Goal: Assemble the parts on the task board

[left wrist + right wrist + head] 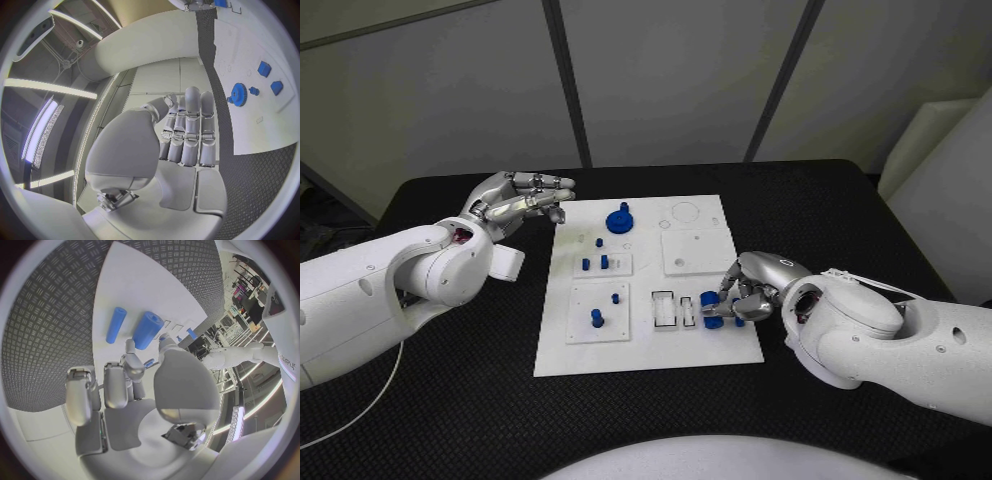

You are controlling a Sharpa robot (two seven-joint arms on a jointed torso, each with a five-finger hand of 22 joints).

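Right hand (750,288), silver, fingers curled down at the right edge of the task board (581,358), beside two blue cylinders: one thick (146,330), one thin (115,325), lying side by side on the white plate. Whether the fingers actually grip either cylinder cannot be told.

Left hand (519,198), silver, raised off the board's far left corner, fingers loosely curled, holding nothing.

Task board: one flat white rectangular plate in the middle of the table (473,420), whose black surface has a ribbed tread pattern. On the plate are three raised white square tiles, two on the left and one (697,250) on the right.

Parts, all blue: one toothed gear (620,219) near the far edge; small pegs standing in the two left tiles, two in the nearer tile (600,311) and three in the farther one (606,262).

Two narrow upright slots (678,310) sit just left of the cylinders.
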